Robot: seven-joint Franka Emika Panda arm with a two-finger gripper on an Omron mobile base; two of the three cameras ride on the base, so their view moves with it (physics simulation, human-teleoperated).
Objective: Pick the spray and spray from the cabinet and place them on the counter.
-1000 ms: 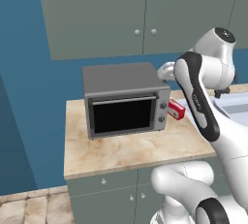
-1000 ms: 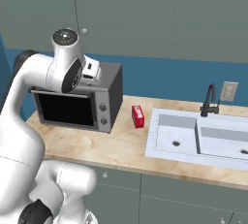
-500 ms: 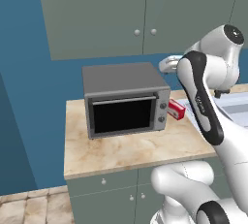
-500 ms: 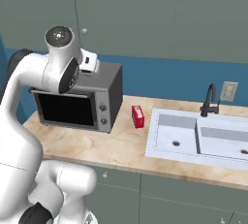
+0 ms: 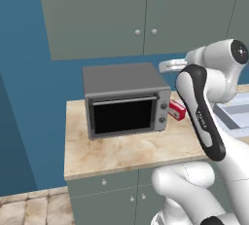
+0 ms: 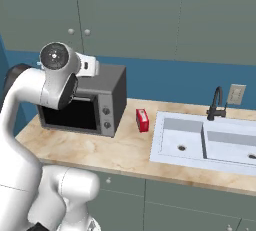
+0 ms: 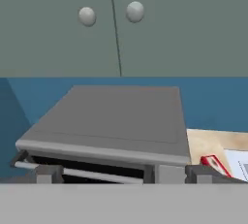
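Note:
The cabinet (image 5: 141,14) hangs above the counter with both flat doors shut, so the spray and spray are hidden. Its two round knobs (image 7: 87,16) sit side by side at the door seam, also seen in the right base view as the knobs (image 6: 79,32). My gripper (image 7: 123,173) is open and empty, hovering high in front of the toaster oven and pointing at the doors below the knobs. The white hand (image 5: 168,65) sits up in front of the oven. The beige marbled counter (image 5: 126,151) runs beneath.
A grey toaster oven (image 5: 124,100) stands on the counter under the cabinet. A flat red box (image 6: 142,120) lies right of it. Further right are the pale sink (image 6: 205,142) and a black faucet (image 6: 216,104). Base cupboards (image 5: 112,195) line the front.
My hand has risen a little above the toaster oven toward the cabinet doors, and the arm's upper joint has shifted. The jaws stayed open.

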